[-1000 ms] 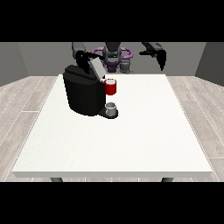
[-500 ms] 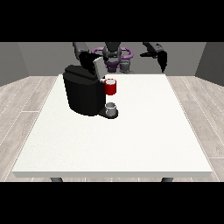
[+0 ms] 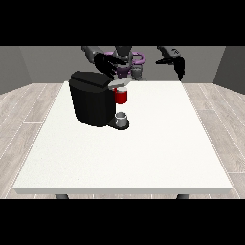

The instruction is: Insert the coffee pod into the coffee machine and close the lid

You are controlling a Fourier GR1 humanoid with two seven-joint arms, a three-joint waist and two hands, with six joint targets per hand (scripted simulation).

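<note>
The black coffee machine (image 3: 92, 99) stands on the white table (image 3: 143, 153) at the back left, its lid lying low on top. A red thing at the machine (image 3: 121, 96) sits just under its lid. On the machine's base stands a grey thing (image 3: 122, 119); I cannot tell whether it is the pod. The hand at the view's left (image 3: 106, 65) hovers over the back right of the lid with its fingers spread. Well clear of the machine, the hand at the view's right (image 3: 177, 63) hangs above the table's far edge, fingers pointing down.
The robot's torso (image 3: 125, 60) stands behind the table's far edge. Wooden floor surrounds the table on all sides.
The hand at the view's left has shifted a little towards the view's right above the machine's lid. The other hand has hardly moved.
</note>
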